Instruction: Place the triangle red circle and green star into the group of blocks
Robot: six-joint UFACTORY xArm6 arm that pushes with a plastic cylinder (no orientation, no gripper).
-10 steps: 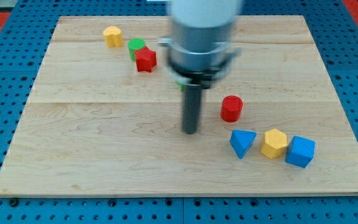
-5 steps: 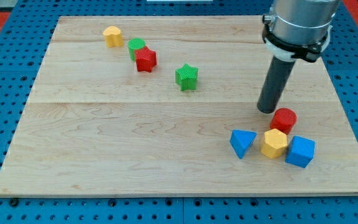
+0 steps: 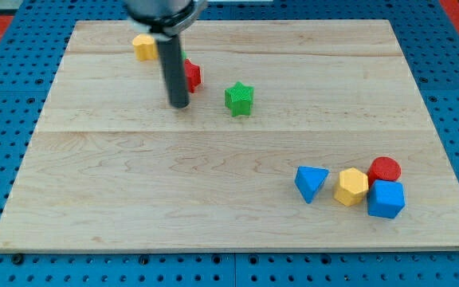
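The green star (image 3: pixel 238 99) lies alone on the wooden board (image 3: pixel 134 183), above the middle. My tip (image 3: pixel 179 104) stands to the star's left, a short way apart from it. The red circle (image 3: pixel 386 170) sits at the lower right, touching the yellow hexagon (image 3: pixel 351 186) and the blue cube (image 3: pixel 386 199). The blue triangle (image 3: pixel 311 182) lies just left of the yellow hexagon, a small gap between them.
A red block (image 3: pixel 191 74) shows just behind my rod at the upper left; a green block there is hidden by the rod. A yellow block (image 3: pixel 143 47) lies further up and left, partly covered by the arm.
The red circle was pushed down and right against the yellow hexagon and blue cube. My tip then crossed the board to the left and now stands left of the green star.
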